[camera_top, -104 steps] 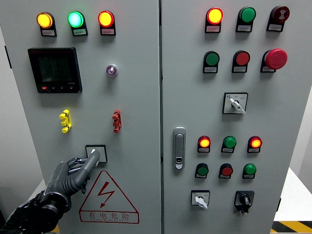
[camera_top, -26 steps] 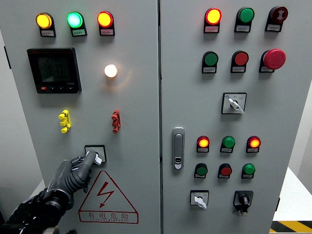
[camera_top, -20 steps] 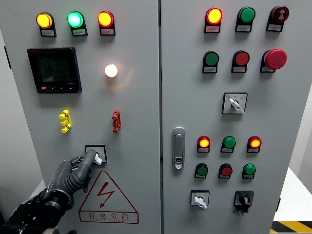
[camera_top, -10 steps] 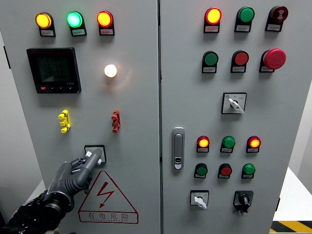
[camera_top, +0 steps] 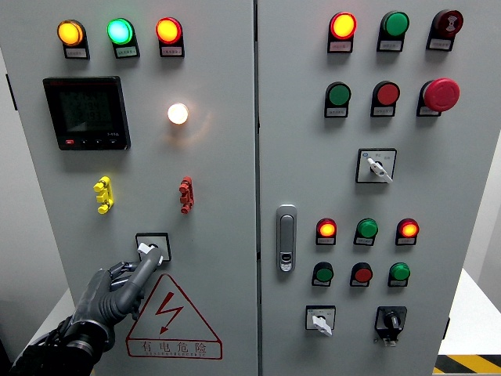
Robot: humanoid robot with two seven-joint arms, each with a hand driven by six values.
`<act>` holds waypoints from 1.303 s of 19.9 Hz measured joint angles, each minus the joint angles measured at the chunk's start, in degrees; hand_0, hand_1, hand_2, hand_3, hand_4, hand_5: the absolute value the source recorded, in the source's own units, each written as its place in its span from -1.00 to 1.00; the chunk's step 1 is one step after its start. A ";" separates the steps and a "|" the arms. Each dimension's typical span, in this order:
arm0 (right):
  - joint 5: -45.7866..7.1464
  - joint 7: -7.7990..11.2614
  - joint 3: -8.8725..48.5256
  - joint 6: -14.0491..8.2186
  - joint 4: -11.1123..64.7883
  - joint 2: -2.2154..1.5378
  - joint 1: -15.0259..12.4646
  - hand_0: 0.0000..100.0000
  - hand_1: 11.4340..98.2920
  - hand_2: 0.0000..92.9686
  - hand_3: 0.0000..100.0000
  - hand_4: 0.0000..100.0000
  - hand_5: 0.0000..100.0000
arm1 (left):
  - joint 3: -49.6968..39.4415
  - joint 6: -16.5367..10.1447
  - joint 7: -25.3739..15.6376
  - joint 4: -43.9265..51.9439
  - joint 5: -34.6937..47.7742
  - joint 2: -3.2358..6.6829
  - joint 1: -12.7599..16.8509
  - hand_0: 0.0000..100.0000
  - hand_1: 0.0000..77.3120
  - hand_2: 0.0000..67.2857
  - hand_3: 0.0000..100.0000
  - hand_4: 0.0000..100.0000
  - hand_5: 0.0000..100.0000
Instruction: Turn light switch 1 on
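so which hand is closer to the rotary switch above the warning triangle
Left. The left hand sits just below the switch, its extended finger at the knob. The right hand is out of view.

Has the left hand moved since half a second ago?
Yes. The left hand has shifted only slightly, fingertip still at the switch knob.

Cabinet doors [camera_top: 211,180]: matt grey painted metal, smooth. Door handle [camera_top: 287,238]: satin, apparently brushed metal. Emergency stop button [camera_top: 441,94]: glossy red plastic. Meter display [camera_top: 86,113]: glossy black plastic. Left hand [camera_top: 106,294]: dark, smooth, slightly glossy fingers [camera_top: 145,266].
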 measured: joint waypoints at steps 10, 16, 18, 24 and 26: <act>0.00 0.00 -0.06 0.03 0.00 -0.03 0.00 -1.00 -0.82 -1.00 -0.61 -0.61 -0.79 | 0.01 -1.83 -3.83 -0.80 -3.75 0.15 3.33 -1.00 -0.07 0.12 0.65 1.00 0.63; 0.00 0.00 -0.05 0.06 0.00 -0.04 0.00 -1.00 -0.82 -1.00 -0.61 -0.61 -0.79 | 0.16 -7.23 -9.67 -1.24 -8.50 0.53 8.15 -1.00 -0.15 -0.06 0.41 0.77 0.42; 0.00 -0.01 -0.02 0.06 0.00 -0.08 0.00 -1.00 -0.80 -1.00 -0.61 -0.61 -0.79 | 0.19 -8.75 -12.13 -0.71 -10.54 0.97 11.03 -1.00 -0.21 -0.14 0.33 0.68 0.35; 0.00 -0.02 -0.07 0.03 0.00 -0.01 0.01 -1.00 -0.81 -1.00 -0.61 -0.61 -0.79 | 2.36 -9.41 -18.94 3.36 -17.00 3.63 23.80 -1.00 -0.33 -0.22 0.21 0.57 0.33; 0.00 -0.01 -0.06 0.03 0.00 0.00 0.00 -1.00 -0.81 -1.00 -0.61 -0.61 -0.79 | 3.96 -9.40 -21.91 6.22 -19.29 5.02 27.90 -1.00 -0.39 -0.23 0.18 0.56 0.33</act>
